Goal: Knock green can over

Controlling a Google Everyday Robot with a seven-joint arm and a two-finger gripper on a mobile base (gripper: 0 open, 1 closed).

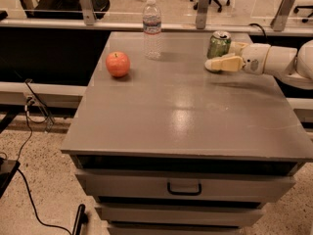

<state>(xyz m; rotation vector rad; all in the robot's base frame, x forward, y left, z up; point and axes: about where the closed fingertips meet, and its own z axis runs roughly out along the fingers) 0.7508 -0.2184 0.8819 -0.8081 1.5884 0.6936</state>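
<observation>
The grey cabinet (186, 121) is the work surface; its flat top carries every object, and the drawers below, the top one with a dark handle (184, 187), are shut and play no part in the task. The white robot arm (274, 60) enters from the right edge and lies low and nearly level over the far right part of the top, a posture that suits a sideways push rather than a lift. The clear water bottle (152, 28) stands upright at the far edge, left of centre and well apart from the arm, so a sweep at the can should not disturb it. The red apple (118, 64) rests on the left part of the top, nearer than the bottle and also well clear. The gripper (224, 58) is at the far right, level with the lower half of the can. Its pale fingers (225, 63) appear spread apart: one lies along the near side of the can's base, pointing left, and the other shows just right of the can. The green can (218, 44) stands upright near the far right corner, at or touching the gripper, silver top up. It is not yet knocked over; low contact may slide it rather than tip it.
</observation>
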